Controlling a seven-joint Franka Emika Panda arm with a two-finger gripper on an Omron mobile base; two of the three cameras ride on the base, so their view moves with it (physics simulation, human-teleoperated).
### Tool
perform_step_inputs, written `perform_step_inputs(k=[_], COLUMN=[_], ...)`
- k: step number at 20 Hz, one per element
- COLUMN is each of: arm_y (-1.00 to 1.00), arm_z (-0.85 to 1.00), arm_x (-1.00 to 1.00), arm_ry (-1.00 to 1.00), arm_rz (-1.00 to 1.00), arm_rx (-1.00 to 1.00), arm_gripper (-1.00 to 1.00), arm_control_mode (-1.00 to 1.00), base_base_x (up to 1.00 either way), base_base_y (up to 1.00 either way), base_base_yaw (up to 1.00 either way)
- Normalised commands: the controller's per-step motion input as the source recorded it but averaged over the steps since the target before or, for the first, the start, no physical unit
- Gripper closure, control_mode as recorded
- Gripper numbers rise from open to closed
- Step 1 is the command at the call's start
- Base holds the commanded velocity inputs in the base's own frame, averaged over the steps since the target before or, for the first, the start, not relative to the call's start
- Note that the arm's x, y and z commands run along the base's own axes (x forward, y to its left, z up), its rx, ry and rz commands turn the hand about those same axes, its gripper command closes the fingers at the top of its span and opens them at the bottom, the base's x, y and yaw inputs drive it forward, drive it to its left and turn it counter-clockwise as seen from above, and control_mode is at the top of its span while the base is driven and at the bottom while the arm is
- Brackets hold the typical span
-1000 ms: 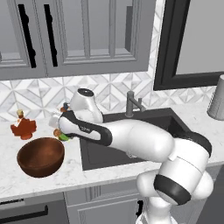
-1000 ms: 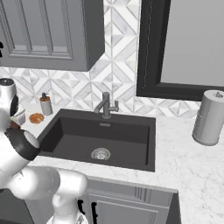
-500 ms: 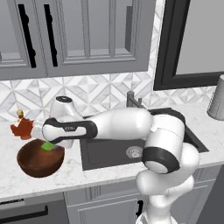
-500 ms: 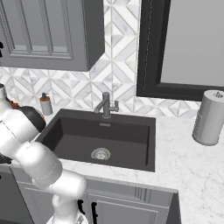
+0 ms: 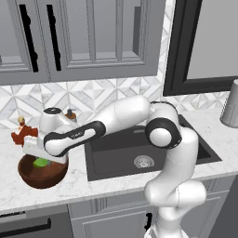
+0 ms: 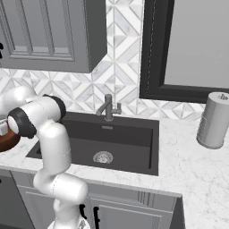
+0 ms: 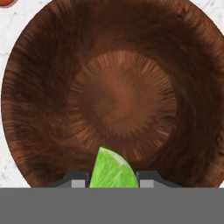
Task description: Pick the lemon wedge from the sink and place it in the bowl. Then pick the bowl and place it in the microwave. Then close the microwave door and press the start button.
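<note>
Now gripper (image 7: 113, 183) clamps the lemon wedge (image 7: 113, 169) between barely parted fingers, directly above the wooden bowl (image 7: 65, 87).

Grainy, glossy wooden bowl (image 7: 118, 96) on veined marble-look counter (image 5: 93, 186); matt dark sink (image 6: 112, 143).

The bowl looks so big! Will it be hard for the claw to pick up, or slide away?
The bowl is wide and round, so the claw probably must pinch its rim. Its shiny inside may be slippery. It looks like stiff wood, so it likely won't bend, but might tip when lifted by one side.
</note>
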Motion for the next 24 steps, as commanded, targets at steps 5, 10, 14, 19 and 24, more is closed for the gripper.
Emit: perform_step_inputs(k=[5, 10, 14, 19, 24], arm_y=[0.03, 0.0, -0.28, -0.34, 0.13], arm_z=[-0.23, -0.18, -0.4, -0.43, -0.35], arm_x=[0.03, 0.07, 0.01, 0.0, 0.15], arm_ry=[0.02, 0.04, 0.0, 0.0, 0.0], arm_rz=[0.0, 0.0, 0.02, 0.04, 0.0], arm_rx=[-0.05, -0.02, 0.0, 0.0, -0.02], arm_gripper=[1.0, 1.0, 1.0, 1.0, 1.0], arm_control_mode=[-1.0, -1.0, -1.0, -1.0, -1.0], base_base_x=[0.0, 0.0, 0.0, 0.0, 0.0], base_base_y=[0.0, 0.0, 0.0, 0.0, 0.0], base_base_yaw=[0.0, 0.0, 0.0, 0.0, 0.0])
